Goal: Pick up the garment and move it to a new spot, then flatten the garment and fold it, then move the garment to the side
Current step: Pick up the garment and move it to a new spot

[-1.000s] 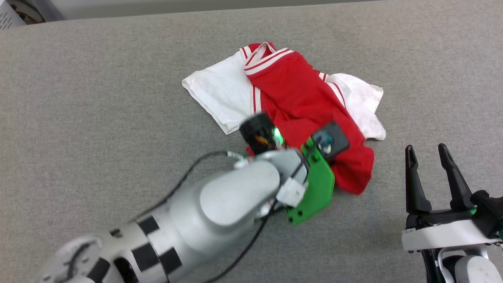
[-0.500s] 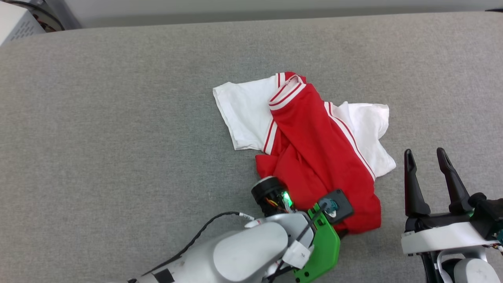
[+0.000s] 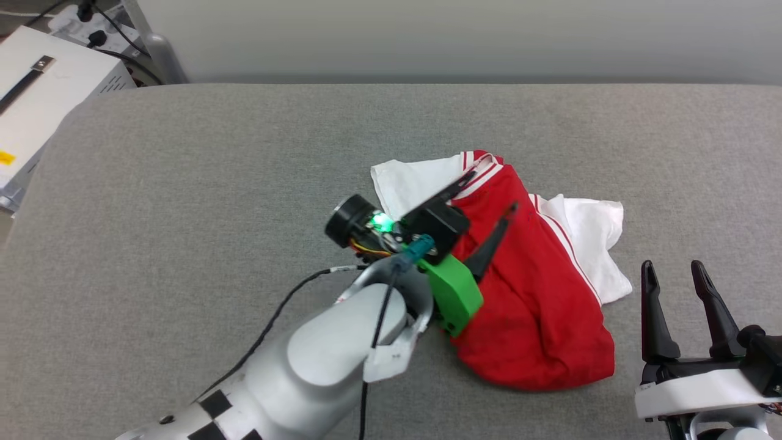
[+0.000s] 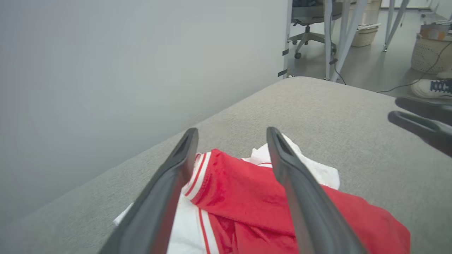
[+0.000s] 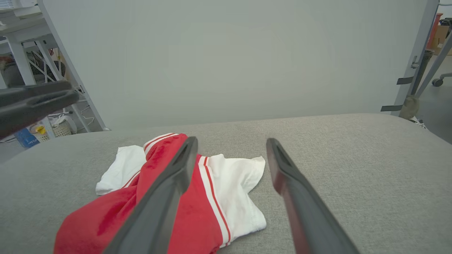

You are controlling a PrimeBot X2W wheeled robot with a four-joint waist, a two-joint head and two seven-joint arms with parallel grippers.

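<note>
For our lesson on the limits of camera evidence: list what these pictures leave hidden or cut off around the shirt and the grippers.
- Head view: the left gripper and its arm cover part of the shirt.
- Left wrist view: the bottom edge cuts off the shirt's near part.
- Head view: the bottom edge cuts off the right gripper below its base.

Bright, soft, even light covers the grey woven tabletop (image 3: 183,244); the crumpled red-and-white jersey shirt (image 3: 537,318) throws only a faint shadow along its near hem. In the right wrist view, grey metal uprights (image 5: 413,63) beyond the shirt splay outward (wide-angle lens); the left gripper (image 5: 72,92), left of the shirt, is blurred.
</note>
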